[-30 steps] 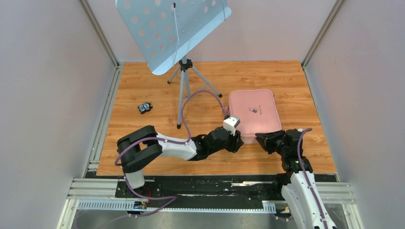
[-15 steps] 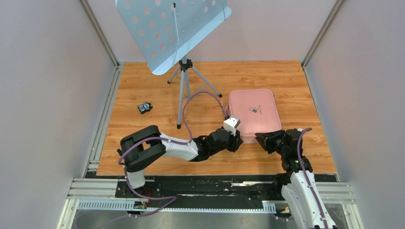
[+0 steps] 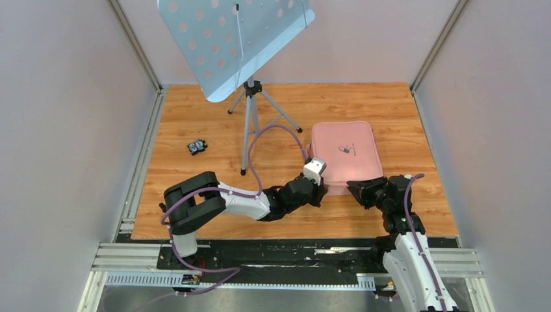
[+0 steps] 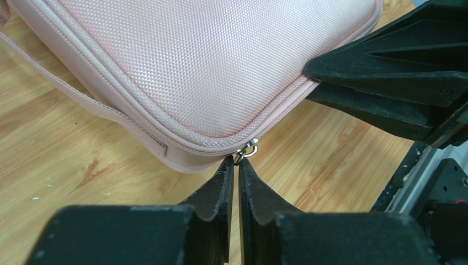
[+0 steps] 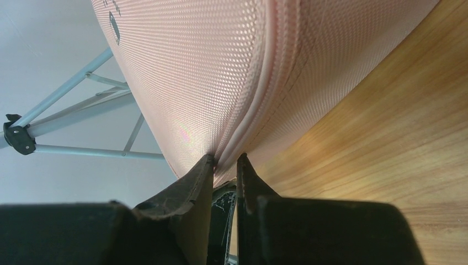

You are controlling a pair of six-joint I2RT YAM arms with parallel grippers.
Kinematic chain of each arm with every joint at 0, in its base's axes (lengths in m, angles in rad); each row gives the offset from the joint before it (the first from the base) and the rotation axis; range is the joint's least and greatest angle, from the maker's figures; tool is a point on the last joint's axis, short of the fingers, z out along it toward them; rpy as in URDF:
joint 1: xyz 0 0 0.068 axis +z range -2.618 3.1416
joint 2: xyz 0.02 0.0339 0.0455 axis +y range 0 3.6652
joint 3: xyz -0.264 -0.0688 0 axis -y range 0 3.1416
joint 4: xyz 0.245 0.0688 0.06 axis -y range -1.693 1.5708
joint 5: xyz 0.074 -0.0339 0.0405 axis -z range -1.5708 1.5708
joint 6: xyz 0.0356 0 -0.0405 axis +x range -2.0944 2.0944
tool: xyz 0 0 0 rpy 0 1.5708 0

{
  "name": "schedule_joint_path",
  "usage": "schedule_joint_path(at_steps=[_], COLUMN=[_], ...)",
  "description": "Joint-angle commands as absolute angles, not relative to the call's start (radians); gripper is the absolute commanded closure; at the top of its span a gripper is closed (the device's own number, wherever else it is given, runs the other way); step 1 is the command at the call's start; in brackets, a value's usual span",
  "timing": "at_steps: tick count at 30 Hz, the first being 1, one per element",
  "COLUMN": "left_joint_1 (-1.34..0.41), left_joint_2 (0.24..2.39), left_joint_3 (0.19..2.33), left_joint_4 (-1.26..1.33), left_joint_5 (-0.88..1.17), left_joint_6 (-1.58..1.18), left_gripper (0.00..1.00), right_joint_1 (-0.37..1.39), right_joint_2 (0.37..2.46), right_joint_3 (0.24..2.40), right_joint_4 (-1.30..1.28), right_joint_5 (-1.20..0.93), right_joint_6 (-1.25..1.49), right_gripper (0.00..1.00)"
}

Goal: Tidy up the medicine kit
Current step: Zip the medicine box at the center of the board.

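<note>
Lit brightly and evenly from above, with only soft, faint shadows on the table (image 3: 195,110) under both arms. Sharp throughout from overhead. Crisp on the weave of the medicine kit (image 4: 209,66) just past the left gripper (image 4: 236,161), with a small glint on the zip pull (image 4: 251,148) at its tips; near-black and soft closest to the lens. Backlit around the right gripper (image 5: 225,160): dark silhouettes, a pale sheen on the fabric just above its fingers, washed-out white beyond.
</note>
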State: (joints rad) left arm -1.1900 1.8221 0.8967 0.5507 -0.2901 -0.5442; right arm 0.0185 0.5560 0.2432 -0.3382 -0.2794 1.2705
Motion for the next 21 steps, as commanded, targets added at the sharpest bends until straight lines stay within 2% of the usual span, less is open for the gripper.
schedule_joint_path(at_steps=[1, 4, 7, 13, 15, 18, 21], left_joint_1=[-1.190, -1.190, -1.189, -1.189, -1.189, -1.189, -1.190], left_joint_2=[1.818, 1.800, 1.789, 1.797, 1.800, 1.808, 1.816], left_joint_3=[0.925, 0.920, 0.912, 0.919, 0.921, 0.927, 0.930], left_joint_4=[0.623, 0.625, 0.645, 0.645, 0.645, 0.648, 0.647], left_joint_5=[-0.339, -0.321, -0.293, -0.279, -0.279, -0.284, -0.291], left_joint_6=[-0.536, -0.535, -0.529, -0.529, -0.532, -0.531, -0.533], left_gripper=[0.91, 0.94, 0.92, 0.71, 0.67, 0.70, 0.81], right_joint_1=[0.025, 0.024, 0.025, 0.025, 0.025, 0.025, 0.024], right_joint_2=[0.561, 0.561, 0.561, 0.562, 0.562, 0.564, 0.565], right_joint_3=[0.261, 0.260, 0.261, 0.262, 0.264, 0.265, 0.267], right_joint_4=[-0.309, -0.309, -0.309, -0.308, -0.309, -0.309, -0.310], right_joint_5=[-0.301, -0.300, -0.300, -0.302, -0.301, -0.301, -0.302], right_joint_6=[1.259, 1.259, 1.258, 1.258, 1.258, 1.256, 1.255], right_gripper=[0.83, 0.84, 0.84, 0.84, 0.84, 0.84, 0.84])
